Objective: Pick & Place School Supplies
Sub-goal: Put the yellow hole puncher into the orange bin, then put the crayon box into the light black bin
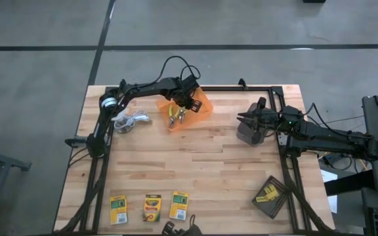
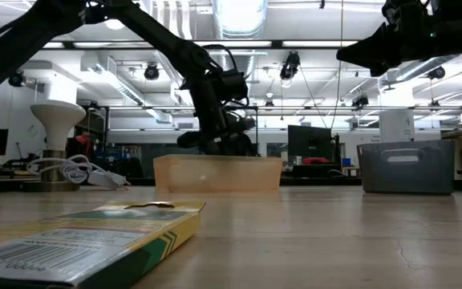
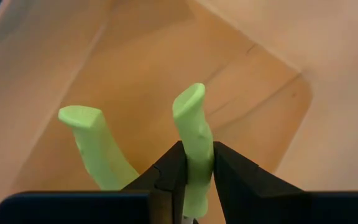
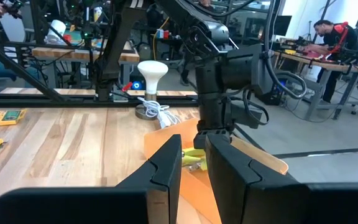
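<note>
- The left jaws (image 3: 197, 177) are clamped on one yellow-green handle of a pair of pliers (image 3: 191, 134) inside the orange bin (image 1: 202, 105), at about 12 o'clock on the worktop (image 1: 209, 164).
- The tool's other handle stands free beside the grip.
- The right jaws (image 4: 193, 165) hang near 2 o'clock over a grey box (image 1: 248, 131), nearly together and holding nothing.
- Three crayon boxes (image 1: 152, 207) lie in a row at 7 o'clock.
- Small yellow blocks (image 1: 268, 194) sit on a dark tray at 4 o'clock.
- A white light bulb with a cable (image 1: 125, 121) rests at 10 o'clock.
</note>
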Action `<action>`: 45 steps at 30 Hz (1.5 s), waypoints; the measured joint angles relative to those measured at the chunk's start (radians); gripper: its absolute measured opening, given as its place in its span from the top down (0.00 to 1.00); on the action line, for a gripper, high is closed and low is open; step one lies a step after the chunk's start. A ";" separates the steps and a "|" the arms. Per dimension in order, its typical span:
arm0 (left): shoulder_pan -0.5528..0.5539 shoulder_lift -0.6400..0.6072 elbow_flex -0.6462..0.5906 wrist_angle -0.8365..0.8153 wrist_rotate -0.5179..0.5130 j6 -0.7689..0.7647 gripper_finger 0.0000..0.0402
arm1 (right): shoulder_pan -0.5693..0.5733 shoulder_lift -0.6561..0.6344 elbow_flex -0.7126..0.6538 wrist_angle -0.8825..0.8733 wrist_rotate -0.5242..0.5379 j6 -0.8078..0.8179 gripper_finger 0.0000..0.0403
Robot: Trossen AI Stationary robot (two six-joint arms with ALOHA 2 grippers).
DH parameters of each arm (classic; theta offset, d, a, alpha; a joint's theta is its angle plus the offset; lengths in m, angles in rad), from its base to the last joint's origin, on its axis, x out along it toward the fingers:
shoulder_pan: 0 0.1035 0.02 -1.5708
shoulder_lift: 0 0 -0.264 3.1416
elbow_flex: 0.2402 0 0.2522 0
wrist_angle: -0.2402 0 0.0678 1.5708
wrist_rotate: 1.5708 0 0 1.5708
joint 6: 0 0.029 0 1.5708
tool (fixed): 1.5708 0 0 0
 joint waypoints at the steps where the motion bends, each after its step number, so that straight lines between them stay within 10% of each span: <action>1: 0.000 0.000 0.000 -0.001 0.000 0.004 0.80 | 0.000 0.000 0.000 0.000 0.000 0.000 0.83; 28: -0.027 -0.073 0.000 0.043 0.032 0.038 0.53 | 0.000 0.000 0.000 0.000 0.000 0.000 0.83; 45: -0.511 -0.272 0.000 0.049 -0.470 0.120 0.53 | 0.000 0.000 0.000 0.000 0.000 0.000 0.83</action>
